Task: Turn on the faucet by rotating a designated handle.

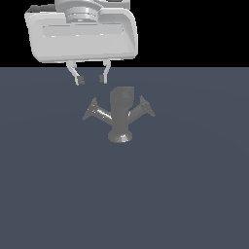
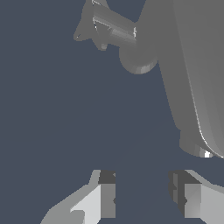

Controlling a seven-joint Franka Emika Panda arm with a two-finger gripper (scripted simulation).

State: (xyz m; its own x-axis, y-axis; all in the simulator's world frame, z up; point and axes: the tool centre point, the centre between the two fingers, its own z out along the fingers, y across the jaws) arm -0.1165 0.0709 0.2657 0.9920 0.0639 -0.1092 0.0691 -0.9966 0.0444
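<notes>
The faucet (image 1: 120, 115) is a dull-grey upright cylinder with a flared round foot, standing on the dark floor. The handle (image 1: 98, 113) is one of its two matching arms, angled toward the exterior view's left and ending in a flared knob with several points. The other arm (image 1: 143, 108) points to the exterior view's right. My gripper (image 1: 91, 79) hangs open and empty above the handle's knob, not touching it. In the wrist view the handle (image 2: 114, 27) shows bright glints, the faucet body (image 2: 188, 65) fills one side, and the gripper (image 2: 142, 194) holds nothing between its fingers (image 2: 105, 197).
The flat dark blue-grey floor (image 1: 185, 194) spreads all round the faucet. The white hand body (image 1: 82, 36) sits high above the handle side. Nothing else stands in view.
</notes>
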